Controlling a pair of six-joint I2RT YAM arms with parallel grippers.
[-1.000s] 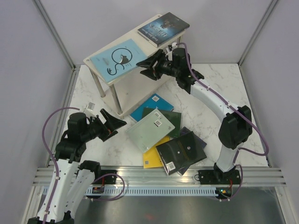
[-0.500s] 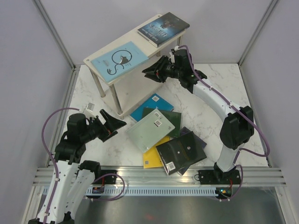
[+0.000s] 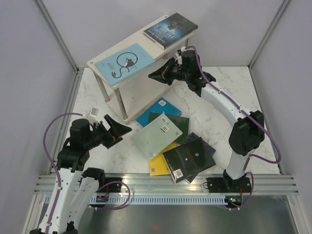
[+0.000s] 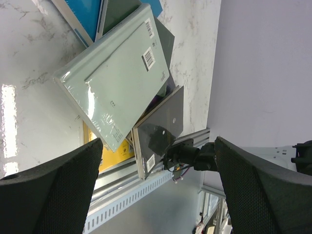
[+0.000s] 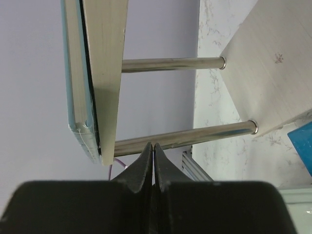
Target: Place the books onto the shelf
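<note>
The shelf [image 3: 139,92] stands at the back left. On its top board lie a light blue book [image 3: 124,61] and a dark pictorial book [image 3: 170,29]. My right gripper [image 3: 152,75] hovers just off the top board's front edge, shut and empty. In the right wrist view its closed tips [image 5: 154,146] sit below the board [image 5: 105,63] and the light blue book's edge [image 5: 73,73]. More books are piled on the table: pale green [image 3: 157,136], teal [image 3: 156,109], dark green [image 3: 178,124], yellow [image 3: 161,163], black [image 3: 190,158]. My left gripper [image 3: 119,129] is open, left of the pile, jaws [image 4: 158,140] empty.
Grey walls close in the marble table on the left, back and right. A metal rail [image 3: 161,183] runs along the near edge. The shelf's silver legs [image 5: 170,63] stand just ahead of my right fingers.
My right gripper has closed its jaws and drawn back a little from the shelf's front edge. The light blue book stays on top. The left arm has not moved.
</note>
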